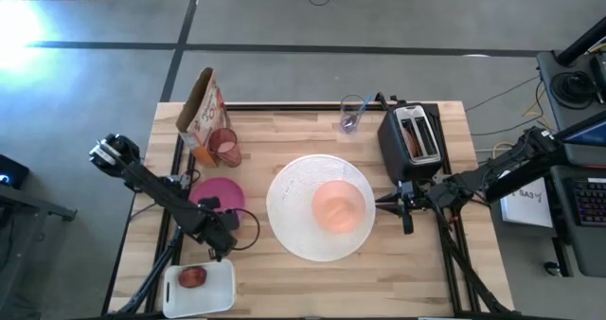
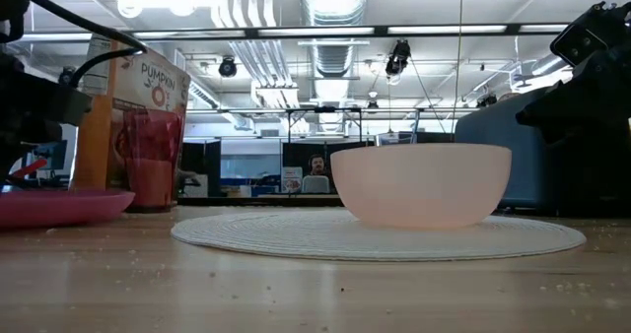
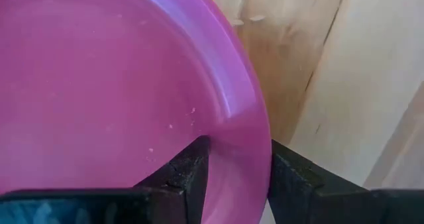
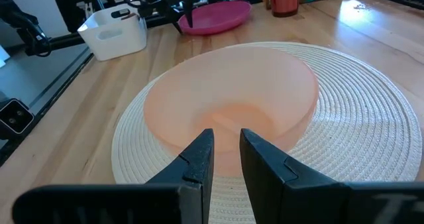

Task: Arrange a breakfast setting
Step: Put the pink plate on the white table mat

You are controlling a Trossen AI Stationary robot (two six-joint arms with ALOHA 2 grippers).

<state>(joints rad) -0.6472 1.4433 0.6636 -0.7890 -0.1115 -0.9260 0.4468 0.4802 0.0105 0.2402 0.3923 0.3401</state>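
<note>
A black 2-slot toaster [image 1: 414,138] is set near the table's [image 1: 426,282] far right corner. A white rectangular tub [image 1: 199,288], with a reddish item inside, is placed at the near left corner. A pumpkin-printed carton [image 1: 202,112] is stood at the far left edge. A clear glass [image 1: 352,115] is seen at the far edge.

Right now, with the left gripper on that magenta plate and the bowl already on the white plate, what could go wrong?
1. The left gripper is closing on only the magenta plate rim, so the plate could tilt or slip if lifted.
2. The pink cup and the pumpkin box stand close behind that plate; a swing could topple them.
3. The right gripper sits close to the peach bowl; any advance may shove it across the white plate.
</note>
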